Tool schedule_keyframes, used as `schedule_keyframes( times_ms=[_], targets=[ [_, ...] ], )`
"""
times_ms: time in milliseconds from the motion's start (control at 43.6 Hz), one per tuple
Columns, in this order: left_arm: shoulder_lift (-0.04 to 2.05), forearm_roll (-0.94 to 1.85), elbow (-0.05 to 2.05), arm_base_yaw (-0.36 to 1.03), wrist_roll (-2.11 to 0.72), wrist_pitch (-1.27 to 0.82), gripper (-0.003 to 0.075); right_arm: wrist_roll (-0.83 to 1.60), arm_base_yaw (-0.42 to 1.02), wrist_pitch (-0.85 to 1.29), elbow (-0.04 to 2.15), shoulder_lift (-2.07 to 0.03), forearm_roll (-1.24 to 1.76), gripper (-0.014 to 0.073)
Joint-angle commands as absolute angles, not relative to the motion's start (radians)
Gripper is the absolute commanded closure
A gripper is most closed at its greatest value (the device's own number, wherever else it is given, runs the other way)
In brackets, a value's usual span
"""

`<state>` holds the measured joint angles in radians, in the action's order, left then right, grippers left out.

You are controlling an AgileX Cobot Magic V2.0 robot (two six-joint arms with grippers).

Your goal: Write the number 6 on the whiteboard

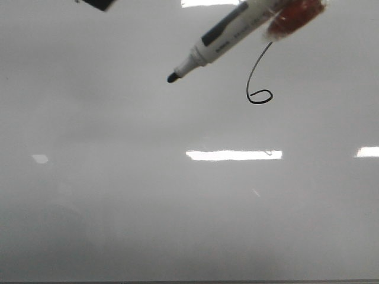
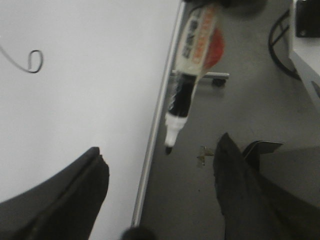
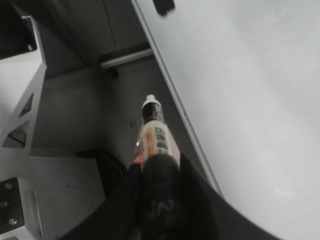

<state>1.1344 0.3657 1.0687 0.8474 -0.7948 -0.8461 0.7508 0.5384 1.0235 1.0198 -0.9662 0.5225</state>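
Right jaws clamped on marker point(image 3: 156, 137), left jaws wide, empty

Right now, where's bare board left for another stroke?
Bare: the whiteboard left of the number 6, and the wide band below it down to the near edge. Crowded: top right, where the marker held by the right fingers hangs beside the 6, tip off the surface.

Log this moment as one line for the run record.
right claw: holding marker | tip off whiteboard | number 6 drawn | left claw: open, empty
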Motion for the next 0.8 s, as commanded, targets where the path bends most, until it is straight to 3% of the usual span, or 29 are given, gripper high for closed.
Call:
schedule_keyframes(
  times_ms=[0, 344, 665, 780],
  targets=[
    [1.169, 0.399, 1.116, 0.908, -0.808, -0.77, 0.0279, 0.766, 0.554, 0.97, 1.052, -0.955, 0.578, 0.0651],
    [1.27, 0.4, 1.119, 0.972, -0.808, -0.705, 0.03, 0.766, 0.555, 0.976, 1.052, -0.955, 0.579, 0.0651],
    [1.27, 0.4, 1.119, 0.972, -0.808, -0.688, 0.0607, 0.766, 0.555, 0.983, 1.052, -0.955, 0.579, 0.0645],
    [1.27, 0.4, 1.119, 0.972, -0.808, -0.688, 0.0657, 0.766, 0.555, 0.983, 1.052, -0.955, 0.579, 0.0552]
  ],
)
